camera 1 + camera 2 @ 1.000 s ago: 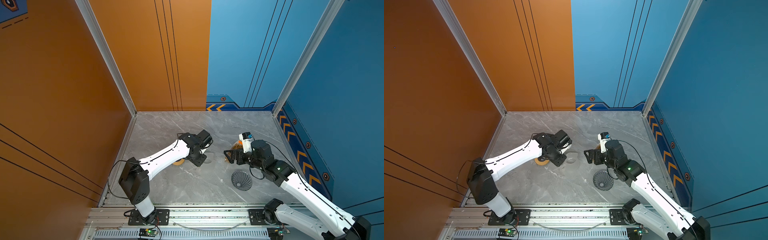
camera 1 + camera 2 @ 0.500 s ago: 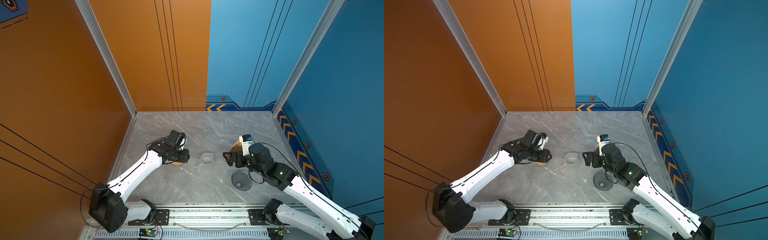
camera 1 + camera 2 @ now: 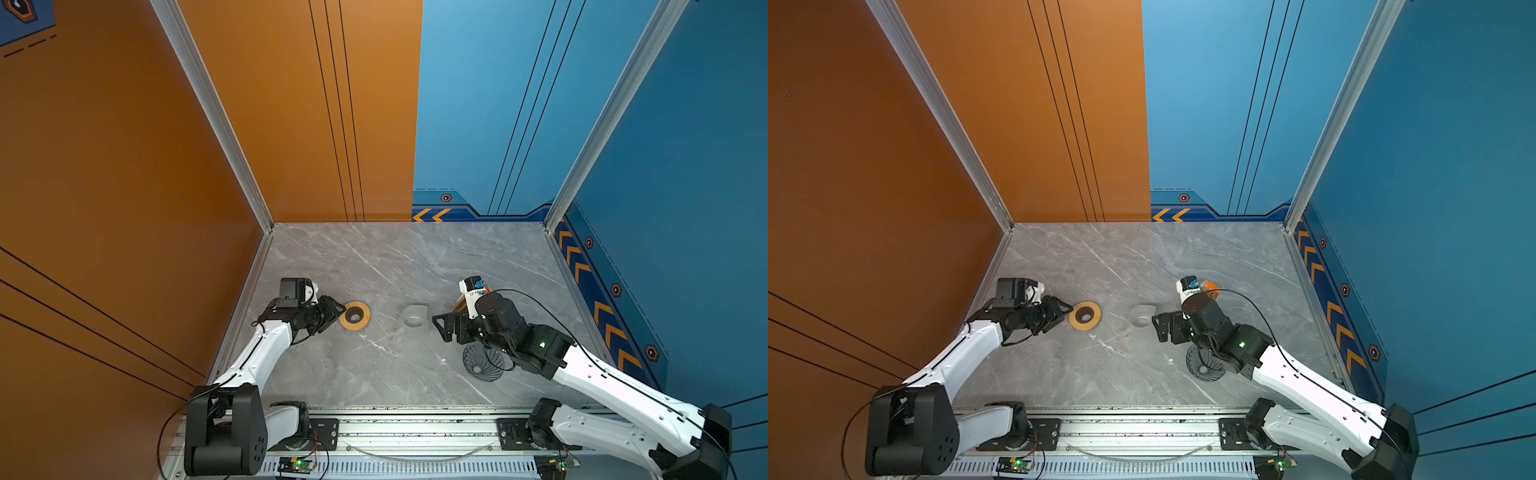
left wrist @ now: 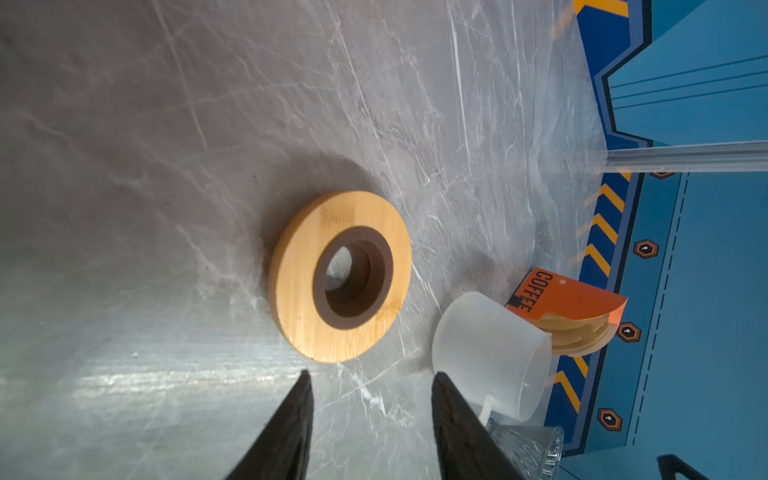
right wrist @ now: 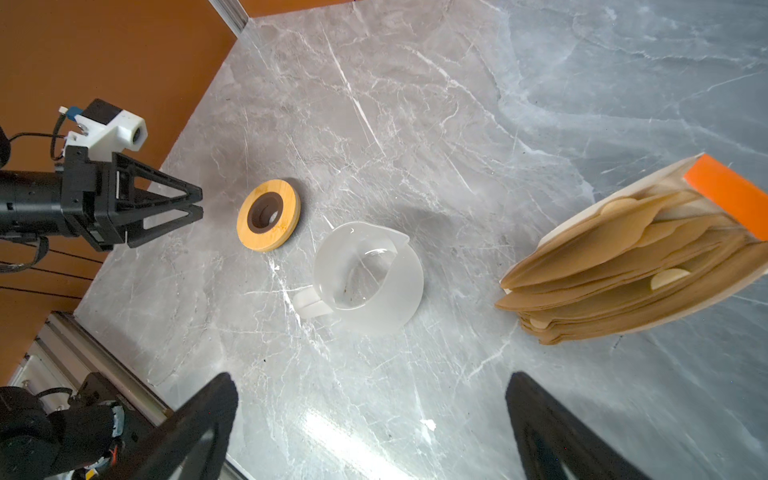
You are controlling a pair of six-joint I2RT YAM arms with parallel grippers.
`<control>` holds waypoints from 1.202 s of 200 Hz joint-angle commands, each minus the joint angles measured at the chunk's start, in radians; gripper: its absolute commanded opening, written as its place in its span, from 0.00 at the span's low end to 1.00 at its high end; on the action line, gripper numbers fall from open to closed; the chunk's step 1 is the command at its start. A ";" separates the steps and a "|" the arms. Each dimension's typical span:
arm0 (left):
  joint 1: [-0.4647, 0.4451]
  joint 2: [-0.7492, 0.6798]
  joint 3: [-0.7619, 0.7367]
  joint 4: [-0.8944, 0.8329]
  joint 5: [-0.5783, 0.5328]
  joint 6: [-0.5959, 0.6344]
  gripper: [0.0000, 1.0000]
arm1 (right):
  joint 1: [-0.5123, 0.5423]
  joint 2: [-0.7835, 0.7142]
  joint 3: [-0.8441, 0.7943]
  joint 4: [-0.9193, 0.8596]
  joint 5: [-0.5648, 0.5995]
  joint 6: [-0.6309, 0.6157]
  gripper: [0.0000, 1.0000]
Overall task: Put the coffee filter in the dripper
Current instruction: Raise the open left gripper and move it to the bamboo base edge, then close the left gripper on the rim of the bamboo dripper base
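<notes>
The coffee filter: no single loose sheet is in sight, only the stack in the packet point(image 5: 623, 262), lying at twelve o'clock from the dripper point(image 3: 478, 366). The dripper stands mouth up and empty, partly under the right arm. The right gripper point(image 5: 370, 390) is spread wide and empty, facing the packet and the frosted cup point(image 5: 365, 274). The left gripper point(image 4: 370, 376) has its fingers apart and empty, at nine o'clock from the wooden ring point(image 3: 354, 316). Step judged: fetching a filter. The next move calls for pinching one sheet only.

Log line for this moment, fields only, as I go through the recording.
left pincer: open, empty, beside wooden ring | right pincer: open, empty | dripper: empty | filter packet: not held
</notes>
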 commanded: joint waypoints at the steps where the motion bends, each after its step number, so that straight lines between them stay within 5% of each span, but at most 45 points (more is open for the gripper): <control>1: 0.040 0.036 -0.043 0.118 0.088 -0.039 0.50 | 0.014 0.020 0.026 0.034 -0.002 -0.022 1.00; 40: 0.096 0.109 -0.044 0.143 0.070 -0.001 0.52 | 0.026 0.030 0.023 0.049 0.008 -0.031 1.00; 240: 0.054 0.288 -0.115 0.415 0.112 -0.025 0.51 | 0.025 0.044 -0.007 0.055 0.047 -0.012 1.00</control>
